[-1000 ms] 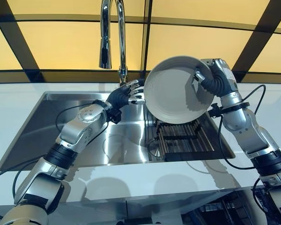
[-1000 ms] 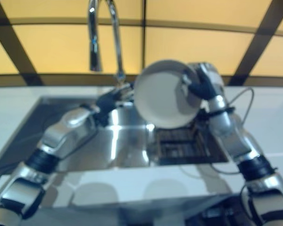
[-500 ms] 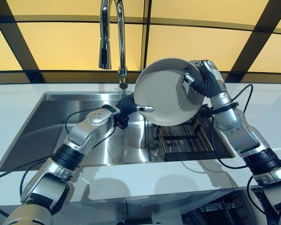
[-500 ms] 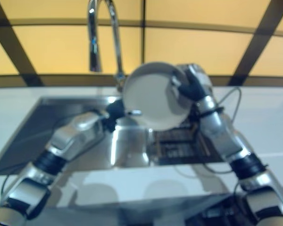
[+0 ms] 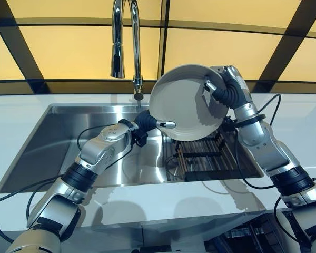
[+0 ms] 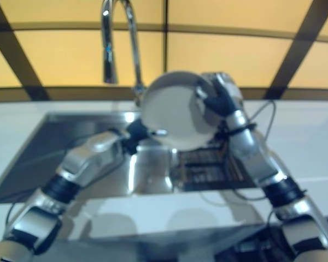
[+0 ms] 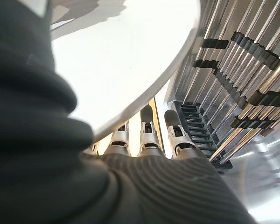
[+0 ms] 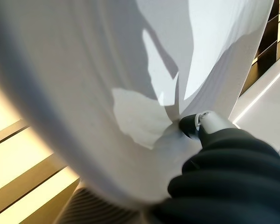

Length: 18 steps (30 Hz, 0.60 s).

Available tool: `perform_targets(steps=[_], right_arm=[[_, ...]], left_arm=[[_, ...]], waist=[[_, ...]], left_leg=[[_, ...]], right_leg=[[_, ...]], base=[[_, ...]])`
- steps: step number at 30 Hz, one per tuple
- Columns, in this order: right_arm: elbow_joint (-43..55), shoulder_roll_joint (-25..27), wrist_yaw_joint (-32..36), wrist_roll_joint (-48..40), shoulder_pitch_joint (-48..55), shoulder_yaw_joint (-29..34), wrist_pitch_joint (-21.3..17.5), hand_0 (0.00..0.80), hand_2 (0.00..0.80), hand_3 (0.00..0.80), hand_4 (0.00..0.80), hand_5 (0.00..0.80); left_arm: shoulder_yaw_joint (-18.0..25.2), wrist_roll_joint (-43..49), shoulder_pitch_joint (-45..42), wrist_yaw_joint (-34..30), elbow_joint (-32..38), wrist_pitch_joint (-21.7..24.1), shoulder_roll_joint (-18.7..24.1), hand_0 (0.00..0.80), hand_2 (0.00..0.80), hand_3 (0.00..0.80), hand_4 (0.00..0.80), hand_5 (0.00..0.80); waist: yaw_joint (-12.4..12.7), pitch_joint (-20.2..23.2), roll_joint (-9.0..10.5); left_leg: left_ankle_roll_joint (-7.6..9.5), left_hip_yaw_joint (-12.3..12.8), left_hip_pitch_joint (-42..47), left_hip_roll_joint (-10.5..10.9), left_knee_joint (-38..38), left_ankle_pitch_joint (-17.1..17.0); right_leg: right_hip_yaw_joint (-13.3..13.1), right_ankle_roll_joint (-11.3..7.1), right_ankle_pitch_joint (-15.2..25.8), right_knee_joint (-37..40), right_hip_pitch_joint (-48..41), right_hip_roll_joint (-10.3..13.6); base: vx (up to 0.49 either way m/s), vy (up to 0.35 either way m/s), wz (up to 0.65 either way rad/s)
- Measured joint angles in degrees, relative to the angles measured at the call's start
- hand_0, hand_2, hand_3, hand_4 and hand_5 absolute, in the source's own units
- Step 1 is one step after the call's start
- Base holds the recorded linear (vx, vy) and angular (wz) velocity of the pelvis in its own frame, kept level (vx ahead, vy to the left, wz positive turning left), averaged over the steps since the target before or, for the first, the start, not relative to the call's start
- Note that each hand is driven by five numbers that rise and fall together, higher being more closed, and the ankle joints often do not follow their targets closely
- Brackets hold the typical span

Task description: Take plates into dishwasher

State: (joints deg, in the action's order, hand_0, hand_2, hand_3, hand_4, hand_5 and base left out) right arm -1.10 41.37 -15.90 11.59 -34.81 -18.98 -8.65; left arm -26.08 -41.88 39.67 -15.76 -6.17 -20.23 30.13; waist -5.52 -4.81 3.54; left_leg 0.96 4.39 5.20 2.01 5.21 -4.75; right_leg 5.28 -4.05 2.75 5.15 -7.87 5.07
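The left half of the sink [image 5: 52, 147] lies open. My left hand [image 5: 147, 122] has come in under the plate's [image 5: 181, 105] lower left rim, thumb over its face, fingers behind. My right hand [image 5: 226, 90] pinches the upper right rim, above the rack [image 5: 203, 155] at the sink's right end.

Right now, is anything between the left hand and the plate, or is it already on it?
Nothing visible stands between them. The left hand is at the plate: its thumb lies on the plate's face and its fingers reach behind the rim. The right hand pinches the far edge, holding the plate above the sink and rack.
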Motion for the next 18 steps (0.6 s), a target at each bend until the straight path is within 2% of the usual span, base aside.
perform_targets(steps=[2,3,5,6,7,8,9,18], right_arm=[[0.4,0.0,0.0,0.0,0.0,0.0,0.0,0.8,0.8,0.8,0.8,0.8],[0.6,0.0,0.0,0.0,0.0,0.0,0.0,0.8,0.8,0.8,0.8,0.8],[1.0,0.0,0.0,0.0,0.0,0.0,0.0,0.8,0.8,0.8,0.8,0.8],[1.0,0.0,0.0,0.0,0.0,0.0,0.0,0.8,0.8,0.8,0.8,0.8],[1.0,0.0,0.0,0.0,0.0,0.0,0.0,0.8,0.8,0.8,0.8,0.8],[1.0,0.0,0.0,0.0,0.0,0.0,0.0,0.8,0.8,0.8,0.8,0.8],[1.0,-0.1,0.0,0.0,0.0,0.0,0.0,0.8,0.8,0.8,0.8,0.8],[1.0,-0.3,0.1,0.0,0.0,0.2,0.8,0.8,0.8,0.8,0.8,0.8]], left_arm=[[0.0,0.0,0.0,0.0,0.0,0.0,0.0,0.138,0.138,0.138,0.138,0.138],[0.0,0.0,0.0,0.0,0.0,0.0,0.0,0.163,0.163,0.163,0.163,0.163],[0.0,-0.1,0.0,0.2,0.0,0.0,-0.1,0.439,0.439,0.439,0.439,0.439],[0.0,-0.2,0.0,0.3,0.0,0.0,-0.2,0.493,0.493,0.493,0.493,0.493],[0.0,-0.3,0.0,0.7,0.0,0.0,-0.3,0.493,0.493,0.493,0.493,0.493],[0.0,-0.5,0.0,0.9,0.0,0.0,-0.3,0.605,0.605,0.605,0.605,0.605],[0.1,-0.6,0.0,1.4,0.0,0.0,-0.3,0.8,0.8,0.8,0.8,0.8],[0.1,-0.6,-0.1,3.5,0.1,0.1,-1.4,0.8,0.8,0.8,0.8,0.8]], waist=[[0.0,0.0,0.0],[0.0,0.0,0.0],[0.0,0.0,0.01],[0.0,0.0,0.01],[0.0,0.0,0.01],[0.0,0.0,0.01],[0.0,0.0,0.01],[0.0,0.0,0.03]], left_leg=[[0.04,0.0,0.0,0.0,0.0,0.0],[0.04,0.0,0.0,0.0,0.0,0.0],[0.04,0.0,0.0,0.0,0.0,0.0],[0.04,0.0,0.0,0.0,0.0,0.0],[0.04,0.0,0.0,0.0,0.0,0.0],[0.04,0.0,0.0,0.0,0.0,0.0],[0.04,0.0,0.0,0.0,0.0,0.0],[-0.04,0.0,0.0,0.0,0.0,0.0]], right_leg=[[0.0,0.0,0.0,0.0,0.0,0.0],[0.0,0.0,0.0,0.0,0.0,0.0],[0.0,0.0,0.0,0.0,0.0,0.0],[0.0,0.0,0.0,0.0,0.0,0.0],[0.0,0.0,0.0,0.0,0.0,0.0],[0.0,0.0,0.1,0.0,0.0,0.0],[0.0,0.01,0.1,0.0,0.0,0.0],[0.2,0.03,0.2,0.0,0.0,0.0]], base=[[0.0,0.0,0.0],[0.0,0.0,0.0],[0.0,0.0,0.0],[0.0,0.0,0.0],[0.0,0.0,0.0],[0.0,0.0,0.0],[0.0,0.0,0.0],[0.0,0.0,0.0]])
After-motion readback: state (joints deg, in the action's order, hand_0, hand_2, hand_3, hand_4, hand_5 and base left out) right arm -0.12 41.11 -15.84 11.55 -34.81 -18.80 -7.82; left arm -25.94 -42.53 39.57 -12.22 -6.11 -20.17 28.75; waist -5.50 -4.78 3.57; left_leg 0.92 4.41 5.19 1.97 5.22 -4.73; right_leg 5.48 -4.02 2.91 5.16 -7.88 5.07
